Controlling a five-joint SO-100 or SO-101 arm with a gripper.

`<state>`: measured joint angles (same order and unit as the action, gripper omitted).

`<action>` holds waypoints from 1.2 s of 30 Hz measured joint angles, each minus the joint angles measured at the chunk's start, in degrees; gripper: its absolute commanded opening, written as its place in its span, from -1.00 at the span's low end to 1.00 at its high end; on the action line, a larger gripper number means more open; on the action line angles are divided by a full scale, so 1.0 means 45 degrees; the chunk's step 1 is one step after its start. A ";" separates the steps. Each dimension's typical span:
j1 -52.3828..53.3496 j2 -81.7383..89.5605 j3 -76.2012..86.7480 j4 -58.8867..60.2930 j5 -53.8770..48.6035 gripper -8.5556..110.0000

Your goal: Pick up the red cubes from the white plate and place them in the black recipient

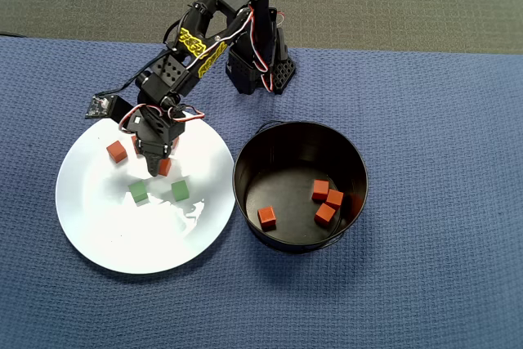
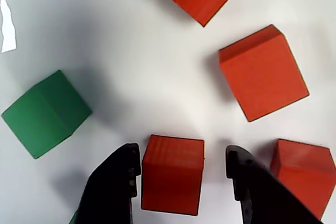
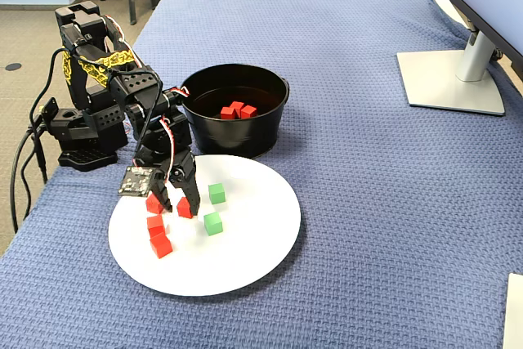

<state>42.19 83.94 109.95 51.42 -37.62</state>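
Straddling one red cube [image 2: 172, 174] on the white plate [image 1: 98, 226], the gripper [image 2: 183, 174] is hanging open, fingers not yet touching it. Four red cubes [image 1: 325, 200] are lying in the black pot [image 1: 351, 161] beside the plate.

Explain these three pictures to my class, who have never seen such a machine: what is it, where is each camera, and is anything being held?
The black machine is a small robot arm ending in a two-finger gripper. One picture looks straight down on the blue cloth, one comes from a camera standing off to the side, and the close-up comes from a camera on the wrist. On the cloth are a white plate and a black pot. The plate holds red cubes and two green cubes; four red ones already lie in the pot. Nothing is held yet: the open jaws straddle one red cube on the plate.
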 measured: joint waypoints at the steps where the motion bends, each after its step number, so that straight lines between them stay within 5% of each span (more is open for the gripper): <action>1: -0.0117 0.0000 0.0000 -0.0020 0.0020 -0.70; 22: -0.0566 0.0723 -0.1641 0.1660 0.1680 -0.86; 30: -0.3418 0.2852 -0.5254 0.5762 0.4180 -0.86; 36: -0.7109 0.4688 -0.4961 0.6387 0.6211 -0.86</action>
<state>10.20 105.03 87.63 80.16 -9.67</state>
